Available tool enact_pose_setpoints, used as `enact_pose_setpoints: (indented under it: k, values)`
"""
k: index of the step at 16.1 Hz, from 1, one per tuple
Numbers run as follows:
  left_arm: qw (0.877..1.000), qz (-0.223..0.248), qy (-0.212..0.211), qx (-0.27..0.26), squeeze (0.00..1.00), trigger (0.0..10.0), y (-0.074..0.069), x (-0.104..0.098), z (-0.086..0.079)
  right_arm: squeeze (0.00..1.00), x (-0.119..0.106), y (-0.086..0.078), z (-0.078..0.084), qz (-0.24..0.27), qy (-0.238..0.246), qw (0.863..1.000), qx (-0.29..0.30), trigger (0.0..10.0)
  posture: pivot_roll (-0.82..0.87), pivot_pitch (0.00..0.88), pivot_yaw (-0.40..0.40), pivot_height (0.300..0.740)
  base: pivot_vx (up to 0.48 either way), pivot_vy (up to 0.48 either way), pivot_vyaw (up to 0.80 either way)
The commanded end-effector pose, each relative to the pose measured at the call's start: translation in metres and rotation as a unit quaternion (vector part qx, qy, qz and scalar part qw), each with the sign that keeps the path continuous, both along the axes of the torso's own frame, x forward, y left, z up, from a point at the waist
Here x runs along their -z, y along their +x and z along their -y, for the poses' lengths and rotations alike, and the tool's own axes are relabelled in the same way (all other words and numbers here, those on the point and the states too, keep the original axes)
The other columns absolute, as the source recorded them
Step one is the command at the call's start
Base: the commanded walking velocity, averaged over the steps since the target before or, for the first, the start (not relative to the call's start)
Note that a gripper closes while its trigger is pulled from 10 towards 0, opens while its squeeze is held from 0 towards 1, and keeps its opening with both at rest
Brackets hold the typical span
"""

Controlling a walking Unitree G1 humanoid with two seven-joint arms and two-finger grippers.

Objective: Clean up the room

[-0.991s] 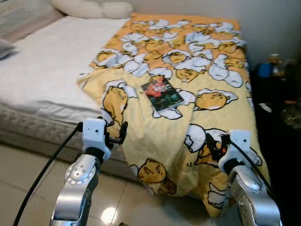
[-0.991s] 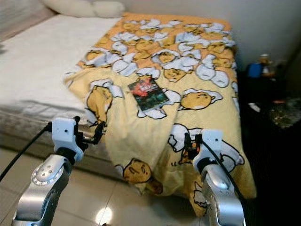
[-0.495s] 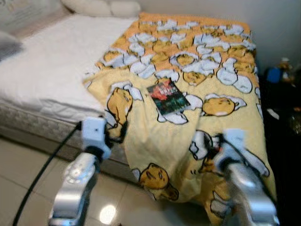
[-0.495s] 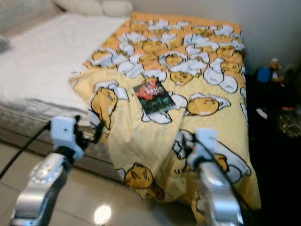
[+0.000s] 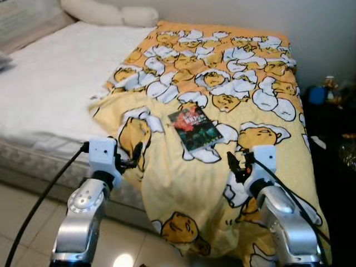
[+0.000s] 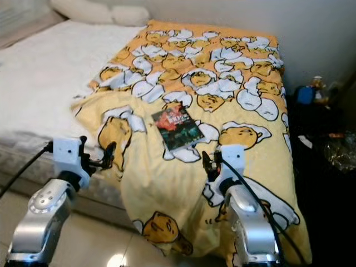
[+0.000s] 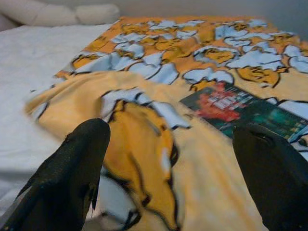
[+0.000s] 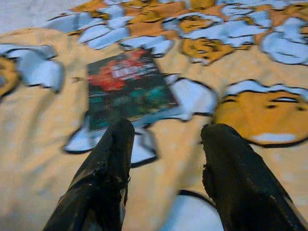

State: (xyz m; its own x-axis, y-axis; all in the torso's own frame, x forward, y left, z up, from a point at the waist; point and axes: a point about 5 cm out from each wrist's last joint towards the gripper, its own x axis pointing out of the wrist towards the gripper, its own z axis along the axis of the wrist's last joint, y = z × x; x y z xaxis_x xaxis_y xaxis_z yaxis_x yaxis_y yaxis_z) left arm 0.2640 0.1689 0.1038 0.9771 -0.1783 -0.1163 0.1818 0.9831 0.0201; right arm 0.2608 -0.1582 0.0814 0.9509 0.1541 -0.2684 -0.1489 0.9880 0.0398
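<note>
A dark book (image 5: 194, 127) with a red and green cover lies flat on the yellow cartoon-print blanket (image 5: 222, 83) spread over the bed. My left gripper (image 5: 133, 156) hovers open at the blanket's near left edge, the book ahead and to its right (image 7: 240, 108). My right gripper (image 5: 233, 165) is open just above the blanket, a short way in front of the book's near corner (image 8: 127, 89). Neither gripper holds anything.
The white mattress (image 5: 50, 83) stretches to the left, with pillows (image 5: 105, 14) at the head. A dark side table (image 5: 334, 111) with small items stands against the wall on the right. Tiled floor (image 5: 22, 222) lies below the bed edge.
The camera has come closer to the bed. Both grippers have moved forward over the blanket's near edge; the right one is nearer the book.
</note>
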Motion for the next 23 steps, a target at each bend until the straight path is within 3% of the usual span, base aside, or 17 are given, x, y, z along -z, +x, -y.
enact_pose_setpoints:
  k: [1,6,10,13,15,16,17,18,23]
  values:
    - [1.0,0.009,-0.002,0.018,0.5,10.0,0.001,-0.003,0.009,0.0,0.001,0.001,0.01,-0.002,-0.013,1.0,0.011,10.0,-0.07,0.0,0.023,0.74,0.334,0.0,0.0]
    - [1.0,0.008,0.002,0.024,0.49,10.0,0.0,-0.001,0.01,0.0,0.005,0.002,0.006,-0.015,0.002,1.0,0.006,10.0,-0.06,0.0,0.008,0.74,0.323,0.0,0.0]
    - [0.998,0.005,0.002,0.069,0.48,10.0,0.003,-0.006,0.016,0.0,0.007,0.013,0.004,-0.042,-0.006,0.999,-0.015,10.0,-0.06,0.0,-0.003,0.74,0.232,0.0,0.0]
    - [0.991,-0.015,-0.006,0.13,0.47,10.0,0.003,-0.008,0.019,0.0,0.005,0.022,0.006,-0.068,0.066,0.995,0.005,10.0,-0.06,0.0,-0.006,0.74,0.0,0.0,0.0]
    - [0.98,-0.035,0.008,0.195,0.45,10.0,-0.001,-0.01,0.022,0.0,0.005,0.025,0.0,-0.1,0.136,0.986,-0.012,10.0,-0.05,0.0,-0.006,0.74,0.0,0.0,0.0]
    - [0.972,-0.063,0.017,0.225,0.0,10.0,-0.001,-0.01,0.021,0.73,0.006,0.026,-0.009,-0.135,0.18,0.973,-0.046,10.0,-0.06,0.0,0.005,0.74,0.0,0.0,0.0]
    - [0.969,-0.069,0.017,0.235,0.0,10.0,-0.002,-0.011,0.021,0.88,0.007,0.027,-0.01,-0.143,0.184,0.971,-0.049,10.0,-0.06,0.0,0.005,0.74,0.0,0.0,0.0]
    - [0.966,-0.077,0.02,0.246,0.0,10.0,-0.001,-0.012,0.02,1.0,0.006,0.03,-0.014,-0.151,0.191,0.968,-0.054,10.0,-0.06,0.0,0.019,0.74,0.0,0.0,0.0]
    - [0.96,-0.09,0.032,0.263,0.0,10.0,-0.001,-0.014,0.026,1.0,0.005,0.042,-0.017,-0.158,0.19,0.968,-0.051,10.0,-0.05,0.0,0.025,0.74,0.0,0.0,0.0]
